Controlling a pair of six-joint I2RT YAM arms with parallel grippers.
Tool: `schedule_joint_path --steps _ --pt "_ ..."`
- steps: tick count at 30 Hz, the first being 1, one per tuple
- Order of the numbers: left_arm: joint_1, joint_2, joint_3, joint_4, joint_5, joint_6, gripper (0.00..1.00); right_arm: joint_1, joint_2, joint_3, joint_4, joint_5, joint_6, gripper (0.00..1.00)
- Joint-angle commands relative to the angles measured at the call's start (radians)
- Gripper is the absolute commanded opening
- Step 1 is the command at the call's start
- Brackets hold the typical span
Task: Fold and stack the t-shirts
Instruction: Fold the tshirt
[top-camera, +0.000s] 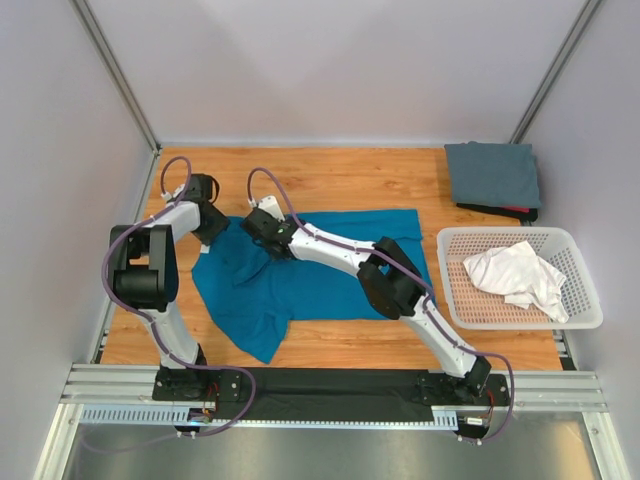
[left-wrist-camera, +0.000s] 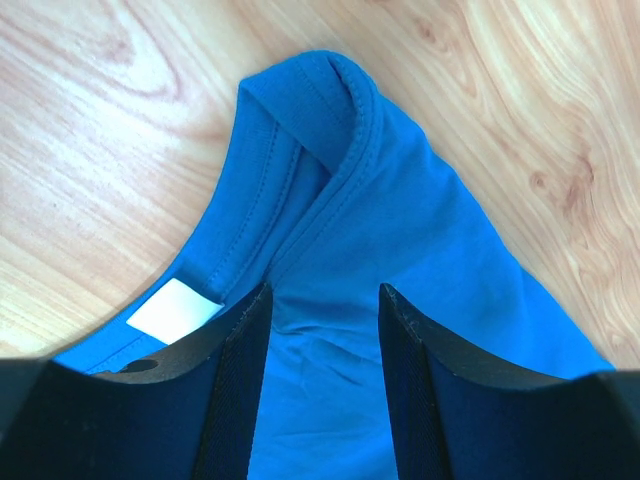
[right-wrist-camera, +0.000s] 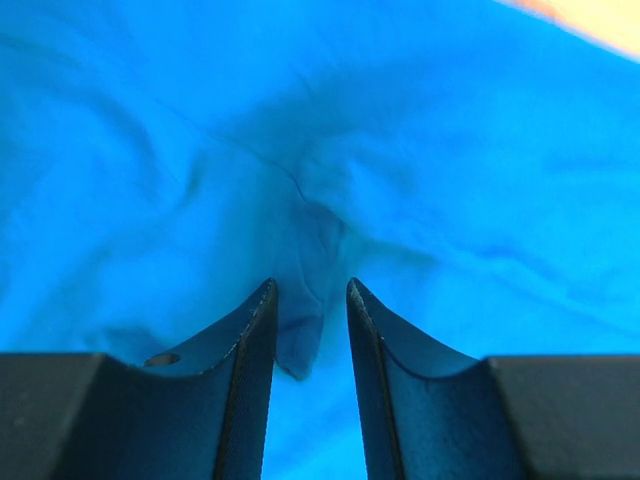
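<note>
- The teal shirt (top-camera: 325, 295) lies spread across the middle of the tabletop (top-camera: 340, 180). One sleeve points to 7 o'clock, and the cloth is rumpled at its 10 o'clock corner.
- Both arms reach that corner. The left gripper (top-camera: 213, 232) sits at the shirt's 10 o'clock corner, with the right gripper (top-camera: 255, 232) just beside it towards 3 o'clock.
- In the left wrist view, the left gripper (left-wrist-camera: 322, 340) has its fingers (left-wrist-camera: 235, 390) apart. The teal shirt (left-wrist-camera: 400, 220) lies in the gap.
- The shirt's collar (left-wrist-camera: 340, 150) is folded over itself just past the fingertips. A white label (left-wrist-camera: 172, 308) shows inside the neckline, beside the left finger.
- In the right wrist view, the right gripper (right-wrist-camera: 310, 330) is part open over a fold of the teal shirt (right-wrist-camera: 150, 150). Creases run in towards the gap.
- The grey shirt (top-camera: 492, 172) lies folded at 1 o'clock on the tabletop, on top of a dark item (top-camera: 505, 212) with a red edge.
- The white shirt (top-camera: 515, 275) is crumpled inside the basket (top-camera: 520, 322) at 3 o'clock, well apart from the teal shirt.
</note>
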Motion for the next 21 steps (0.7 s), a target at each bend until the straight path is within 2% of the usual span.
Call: schedule_joint_path --steps 1,7,12,17,21 --pt "0.000 0.043 0.042 -0.055 -0.041 -0.013 0.54 -0.003 -0.102 -0.068 -0.017 -0.018 0.038 0.35" --pt "0.000 0.058 0.059 -0.062 -0.040 -0.011 0.54 -0.002 -0.186 -0.208 0.038 -0.124 0.053 0.34" --pt "0.000 0.057 0.057 -0.066 -0.046 -0.010 0.54 -0.003 -0.264 -0.273 0.052 -0.110 0.036 0.33" --pt "0.002 0.044 0.057 -0.062 -0.032 0.004 0.54 -0.003 -0.307 -0.230 0.053 -0.146 0.021 0.34" --pt "0.005 0.026 0.051 -0.052 -0.024 0.006 0.54 -0.003 -0.279 -0.141 0.090 -0.280 -0.026 0.35"
